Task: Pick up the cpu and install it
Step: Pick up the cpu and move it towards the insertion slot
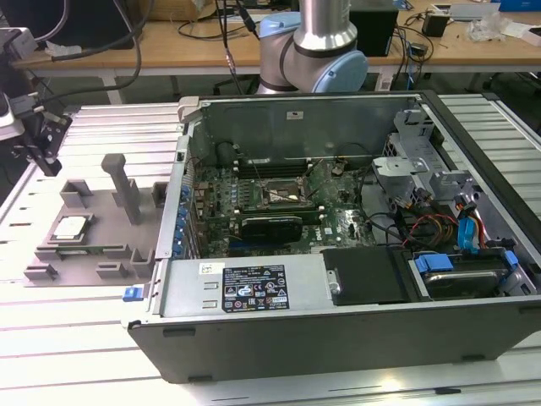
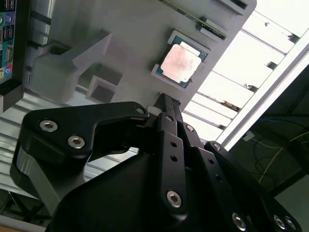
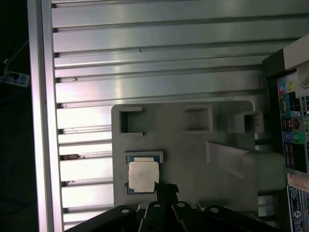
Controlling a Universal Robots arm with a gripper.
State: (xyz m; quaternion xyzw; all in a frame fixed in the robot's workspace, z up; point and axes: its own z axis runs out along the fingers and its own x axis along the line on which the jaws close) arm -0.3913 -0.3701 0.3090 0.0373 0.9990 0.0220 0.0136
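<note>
- Slatted aluminium table [image 1: 84, 355] bearing an open computer case [image 1: 338, 321] and, toward the exterior view's left, a grey tray [image 1: 106, 233].
- Seated flat in a tray recess, the cpu [image 1: 69, 227], silvery top upward.
- Raised above the tray, the gripper [image 3: 163, 186]: fingers drawn together, holding nothing; in both wrist views its tip appears just beside the cpu's corner.

No print can be read; on the computer case [image 1: 338, 338], a dark label [image 1: 254, 289] with white lines and small round signs sits on the near grey plate; a small white sticker [image 1: 205, 268] lies just beside it; the cpu [image 2: 180, 64] shows nothing legible on its metal top.
</note>
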